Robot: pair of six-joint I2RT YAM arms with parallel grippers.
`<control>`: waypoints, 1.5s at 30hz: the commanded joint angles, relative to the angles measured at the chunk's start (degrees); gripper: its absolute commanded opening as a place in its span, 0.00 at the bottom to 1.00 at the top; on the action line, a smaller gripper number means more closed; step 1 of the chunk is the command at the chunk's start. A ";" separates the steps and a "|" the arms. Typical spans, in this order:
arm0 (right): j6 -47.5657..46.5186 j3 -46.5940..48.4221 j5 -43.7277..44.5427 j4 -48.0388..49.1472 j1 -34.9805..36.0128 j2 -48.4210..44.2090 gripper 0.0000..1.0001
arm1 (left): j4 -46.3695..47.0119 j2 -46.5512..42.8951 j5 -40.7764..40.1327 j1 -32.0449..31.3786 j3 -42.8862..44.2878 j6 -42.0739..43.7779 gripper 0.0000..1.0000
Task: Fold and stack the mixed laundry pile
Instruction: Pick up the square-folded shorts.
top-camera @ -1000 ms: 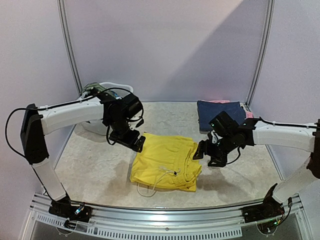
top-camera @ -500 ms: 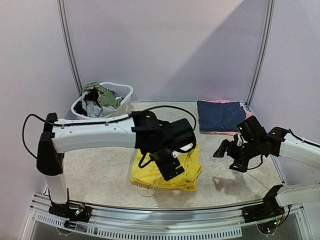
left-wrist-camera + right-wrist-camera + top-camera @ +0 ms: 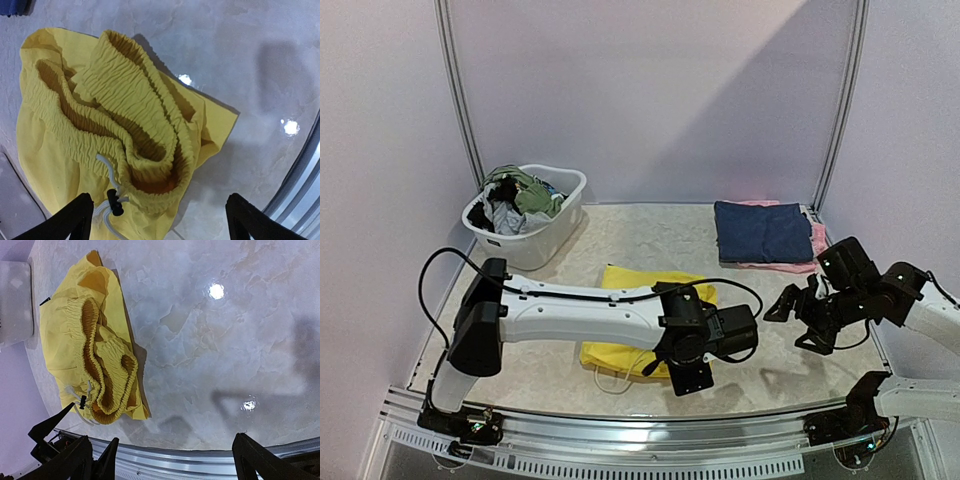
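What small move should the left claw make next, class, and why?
Probably lower onto the gathered waistband to grip it: the left claw hangs open above the folded yellow shorts, holding nothing, while the navy-and-pink stack waits at the far right.

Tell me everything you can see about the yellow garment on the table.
The yellow garment is soft, bright fabric, folded into a rough rectangle and lying flat on the marbled table. Its ruched elastic waistband gapes open, with a white drawstring and black toggle. Nothing grips it.
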 commanded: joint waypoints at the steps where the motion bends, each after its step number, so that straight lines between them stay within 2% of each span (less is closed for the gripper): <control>1: 1.69 -1.24 0.80 -4.34 -0.14 -2.61 0.99 | 3.33 3.31 -0.07 -1.72 0.76 0.12 0.94; 8: 1.63 0.72 3.74 -10.19 -0.16 -5.25 0.99 | 7.83 3.99 0.10 -2.37 -2.90 1.56 0.92; 14: 1.13 1.39 3.50 -12.02 -0.18 -5.71 0.99 | 11.20 5.25 -2.84 -2.37 -4.45 0.53 0.78; 16: 0.99 1.48 3.33 -12.15 -0.23 -5.68 0.99 | 12.72 5.41 -3.77 -2.37 -5.52 0.34 0.66; 22: 0.21 1.66 2.31 -10.62 -0.26 -4.16 0.99 | 15.14 4.74 -4.92 -2.37 -7.38 -0.05 0.20; 26: 0.39 0.92 -0.35 -4.50 -0.96 -1.94 0.99 | 17.01 0.60 -4.11 -1.62 -10.00 -2.32 0.01; 31: 2.67 -1.61 -4.74 7.71 -1.41 2.40 0.99 | 19.16 -5.46 0.05 0.78 -13.66 -5.53 0.00; 40: 2.16 -2.39 -11.17 30.96 -1.49 18.54 0.99 | 20.86 -12.46 4.39 4.07 -17.95 -7.28 0.00; 44: 0.45 -0.64 -12.23 34.18 -1.57 25.56 0.99 | 21.75 -12.56 5.23 4.66 -18.97 -6.98 0.00; 45: 0.09 -0.22 -12.09 33.72 -1.52 26.59 0.99 | 21.96 -12.03 5.59 4.66 -18.89 -6.74 0.03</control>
